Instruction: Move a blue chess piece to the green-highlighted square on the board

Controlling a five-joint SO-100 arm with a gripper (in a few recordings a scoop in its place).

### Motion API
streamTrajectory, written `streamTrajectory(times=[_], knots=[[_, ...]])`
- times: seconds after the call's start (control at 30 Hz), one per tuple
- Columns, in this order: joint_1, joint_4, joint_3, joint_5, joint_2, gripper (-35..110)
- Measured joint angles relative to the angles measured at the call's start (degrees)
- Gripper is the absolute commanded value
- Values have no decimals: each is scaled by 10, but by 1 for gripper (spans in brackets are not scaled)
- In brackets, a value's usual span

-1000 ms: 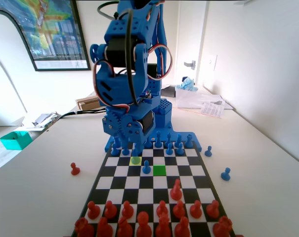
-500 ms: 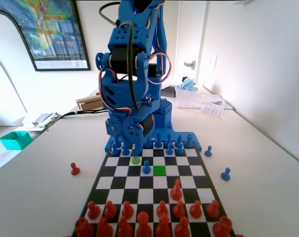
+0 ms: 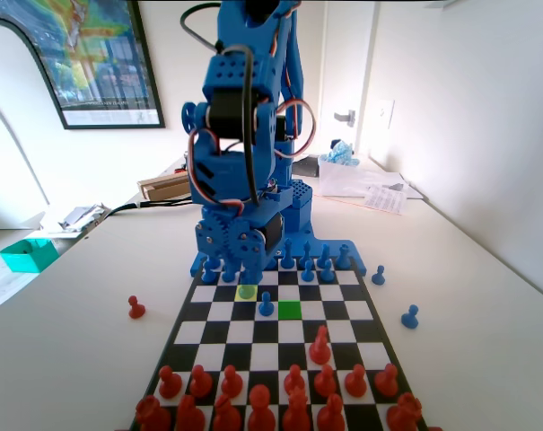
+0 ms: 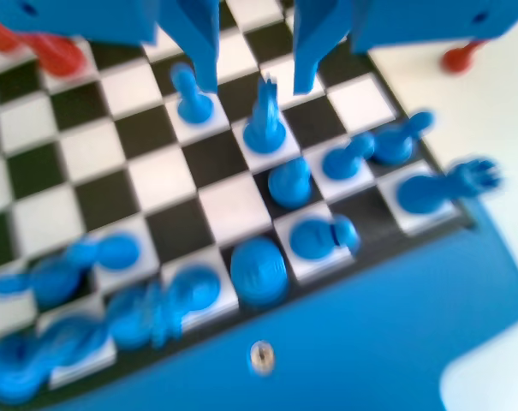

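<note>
Fixed view: I see the board (image 3: pixel 280 334) lying on the white tabletop (image 3: pixel 91 359), with the blue arm (image 3: pixel 244 135) standing at its far end. The green-highlighted square (image 3: pixel 290 310) lies in the third row from the arm and is bare. A lone advanced blue pawn stands on the square just to the left of it, touching neither highlight. A yellow-highlighted square (image 3: pixel 246 291) sits one row farther back and to the left, close under the arm's base. The blue back ranks (image 3: pixel 289 260) crowd the far edge of the board; the red pieces (image 3: pixel 271 395) fill the near rows, with one red pawn (image 3: pixel 319 346) advanced towards the middle. Off the board, a red pawn (image 3: pixel 136 308) stands at the left, and two blue pawns (image 3: pixel 410 316) stand at the right.

Wrist view (blurred): my gripper (image 4: pixel 254 81) hangs above the blue ranks with its jaws spread apart, holding nothing. A taller blue piece (image 4: pixel 264 124) stands below the gap between them, and a blue pawn (image 4: pixel 190 96) stands just beside the left jaw.
</note>
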Motion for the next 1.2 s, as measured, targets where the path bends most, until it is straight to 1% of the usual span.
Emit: streamTrajectory(times=[0.7,1.2], knots=[[-1,-50,20,0,-29,10],[8,-58,30,-11,-32,4]])
